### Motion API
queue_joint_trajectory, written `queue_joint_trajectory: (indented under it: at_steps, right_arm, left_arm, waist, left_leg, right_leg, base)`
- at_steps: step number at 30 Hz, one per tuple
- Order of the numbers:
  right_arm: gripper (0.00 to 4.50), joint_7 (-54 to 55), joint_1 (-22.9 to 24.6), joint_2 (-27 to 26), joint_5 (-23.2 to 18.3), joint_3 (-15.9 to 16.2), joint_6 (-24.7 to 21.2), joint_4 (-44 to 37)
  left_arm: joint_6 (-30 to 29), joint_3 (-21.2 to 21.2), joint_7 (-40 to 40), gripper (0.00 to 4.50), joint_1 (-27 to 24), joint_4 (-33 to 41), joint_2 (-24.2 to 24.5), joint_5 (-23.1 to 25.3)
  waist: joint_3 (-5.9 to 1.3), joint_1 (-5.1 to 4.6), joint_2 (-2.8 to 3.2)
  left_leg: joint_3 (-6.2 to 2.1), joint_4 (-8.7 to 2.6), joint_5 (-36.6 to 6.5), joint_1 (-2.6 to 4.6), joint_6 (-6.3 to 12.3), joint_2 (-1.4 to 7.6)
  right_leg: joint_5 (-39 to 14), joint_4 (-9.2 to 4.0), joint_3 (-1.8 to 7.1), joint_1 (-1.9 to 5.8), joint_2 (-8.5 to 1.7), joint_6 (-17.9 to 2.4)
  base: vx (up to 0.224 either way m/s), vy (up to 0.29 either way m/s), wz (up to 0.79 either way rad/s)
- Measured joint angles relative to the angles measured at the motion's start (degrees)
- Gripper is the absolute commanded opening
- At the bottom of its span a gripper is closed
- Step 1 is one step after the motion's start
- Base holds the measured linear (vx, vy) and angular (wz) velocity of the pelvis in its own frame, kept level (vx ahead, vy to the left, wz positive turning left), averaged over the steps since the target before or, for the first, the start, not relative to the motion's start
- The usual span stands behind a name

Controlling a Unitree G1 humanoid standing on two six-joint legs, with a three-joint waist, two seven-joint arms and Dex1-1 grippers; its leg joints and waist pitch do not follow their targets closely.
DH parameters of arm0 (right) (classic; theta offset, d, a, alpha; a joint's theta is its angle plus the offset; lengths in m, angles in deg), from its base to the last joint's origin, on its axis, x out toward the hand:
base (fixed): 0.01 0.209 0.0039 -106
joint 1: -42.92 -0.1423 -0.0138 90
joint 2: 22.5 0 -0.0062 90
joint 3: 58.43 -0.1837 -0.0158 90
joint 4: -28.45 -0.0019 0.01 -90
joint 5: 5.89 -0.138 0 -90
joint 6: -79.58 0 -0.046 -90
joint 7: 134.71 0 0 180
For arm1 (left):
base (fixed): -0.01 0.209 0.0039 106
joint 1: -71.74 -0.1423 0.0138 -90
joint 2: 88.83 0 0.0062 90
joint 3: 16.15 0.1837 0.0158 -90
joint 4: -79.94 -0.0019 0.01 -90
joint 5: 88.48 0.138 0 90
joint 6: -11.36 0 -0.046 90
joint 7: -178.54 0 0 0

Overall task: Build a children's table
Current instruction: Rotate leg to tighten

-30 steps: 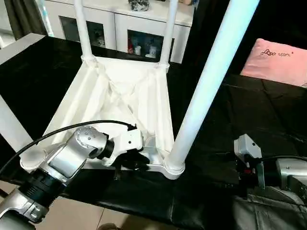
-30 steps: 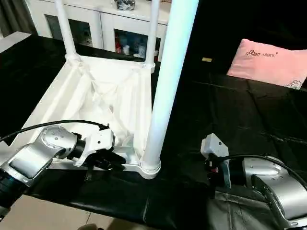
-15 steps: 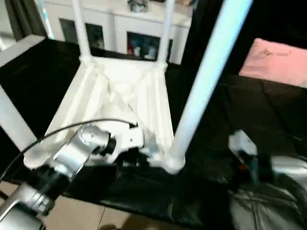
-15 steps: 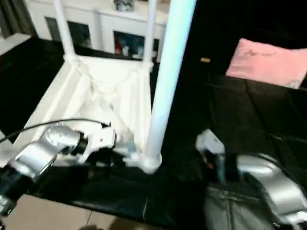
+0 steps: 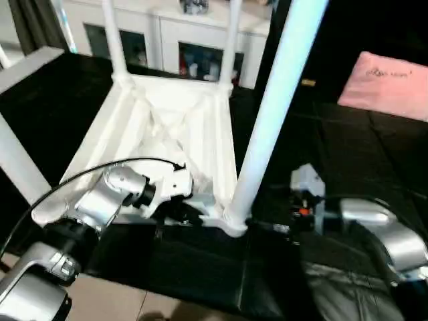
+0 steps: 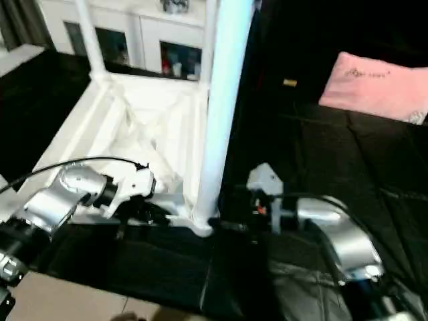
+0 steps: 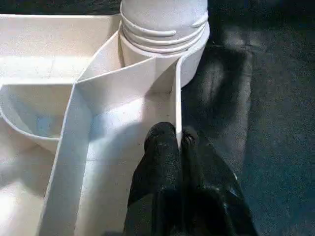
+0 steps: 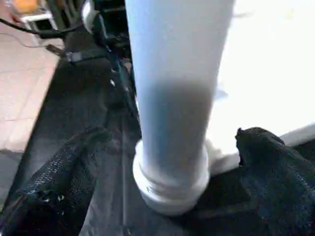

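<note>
The children's table lies upside down: its white ribbed tabletop (image 5: 167,127) rests on a black surface, with white legs standing up from its corner sockets. My left gripper (image 7: 177,140) is shut on the thin rim wall of the tabletop, just beside the near right socket (image 7: 165,29). The near right leg (image 5: 267,114) rises tall from that socket. My right gripper (image 8: 172,137) is open, with one black finger (image 8: 74,167) on each side of this leg's base and not touching it. Two far legs (image 5: 114,40) stand at the back corners.
A pink pillow (image 5: 391,77) lies at the back right on the black cover. A white glass-door cabinet (image 5: 194,33) stands behind the tabletop. Another white leg (image 5: 17,167) stands at the near left. The black surface's front edge (image 5: 167,294) drops to a tiled floor.
My right arm has moved left, bringing its open fingers around the base of the near right leg. The left gripper has pinched slightly tighter on the rim. The view has shifted a little.
</note>
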Motion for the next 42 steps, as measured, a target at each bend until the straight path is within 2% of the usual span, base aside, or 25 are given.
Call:
queue_joint_trajectory:
  at_steps: [2,8,15,26,30,34,36,38,42]
  right_arm:
    - [4.02,-3.1,-1.6,-0.4,0.0,1.6,0.1,2.7]
    - [3.6,-8.5,-4.5,-1.3,0.0,3.3,1.2,8.4]
    - [3.06,-12.1,-9.3,-3.5,0.6,4.8,3.3,16.4]
    - [2.23,-14.8,-11.0,-3.9,1.3,4.8,5.0,20.0]
    - [2.17,-15.0,-11.0,-3.9,1.4,4.8,5.7,20.4]
    - [2.13,-14.0,-10.5,-4.1,1.8,3.9,5.6,19.9]
    - [2.12,-11.6,-9.5,-4.7,1.9,2.7,5.6,19.4]
    - [2.1,-5.2,-8.6,-6.2,2.9,0.7,4.5,18.6]
    - [2.03,10.4,-9.3,-10.7,5.6,-3.2,1.4,19.3]
  left_arm:
    - [1.4,0.2,-0.7,0.0,0.7,-1.3,-0.5,0.5]
    - [4.3,0.8,-3.4,0.0,1.5,-3.0,-1.1,1.2]
    - [6.6,1.0,-4.5,0.0,2.5,-4.8,-1.4,2.0]
    - [7.8,0.9,-5.2,0.0,2.8,-5.6,-2.1,2.7]
    - [8.2,0.6,-5.2,0.0,2.9,-6.1,-2.7,3.0]
    - [6.0,0.1,-4.1,0.0,3.2,-6.8,-3.9,3.1]
    - [4.0,-0.4,-2.5,0.0,3.4,-7.2,-4.8,3.2]
    - [-0.9,-1.9,1.5,0.0,3.5,-7.4,-6.5,3.6]
    - [-7.7,-4.6,11.4,0.0,4.3,-9.3,-11.3,4.0]
  waist:
    - [0.0,0.22,0.0]
    - [0.0,1.26,0.0]
    - [-0.01,1.49,-0.01]
    - [-0.01,2.62,-0.02]
    - [-0.01,2.64,-0.01]
    - [-0.01,2.78,-0.01]
    - [-0.02,2.71,0.0]
    - [-0.04,2.28,0.04]
    - [-0.09,0.12,0.09]
  left_leg:
    - [0.01,0.06,0.0,-0.01,0.0,-0.01]
    - [0.01,0.06,0.0,-0.02,0.01,-0.01]
    - [0.02,0.11,0.0,-0.02,0.0,-0.01]
    - [0.04,0.13,0.0,0.0,0.0,0.0]
    - [0.05,0.14,0.0,0.01,0.0,0.0]
    - [0.05,0.19,0.1,0.01,-0.03,0.0]
    - [0.06,0.21,0.1,0.06,-0.09,0.0]
    - [0.07,0.27,0.1,0.11,-0.15,0.01]
    - [0.07,0.34,0.2,0.1,-0.22,0.0]
  right_leg:
    - [0.0,0.01,0.0,0.01,-0.03,0.0]
    - [0.0,0.02,0.0,0.04,-0.04,0.0]
    - [0.0,0.08,0.0,0.04,-0.06,0.0]
    - [0.0,0.1,0.0,0.05,-0.07,0.0]
    - [0.0,0.13,0.0,0.06,-0.07,0.0]
    - [0.0,0.16,0.0,0.08,-0.1,0.0]
    - [0.0,0.18,0.01,0.12,-0.12,0.0]
    - [0.0,0.2,0.02,0.14,-0.12,0.2]
    - [0.0,0.18,0.01,0.16,-0.12,0.2]
  base:
    - [0.0,0.0,0.0]
    - [0.0,0.0,0.0]
    - [0.0,0.0,0.0]
    - [0.0,0.0,0.0]
    - [0.0,0.0,0.0]
    - [0.0,0.0,0.0]
    - [0.0,0.0,0.0]
    - [0.0,0.0,0.0]
    - [0.0,0.0,0.0]
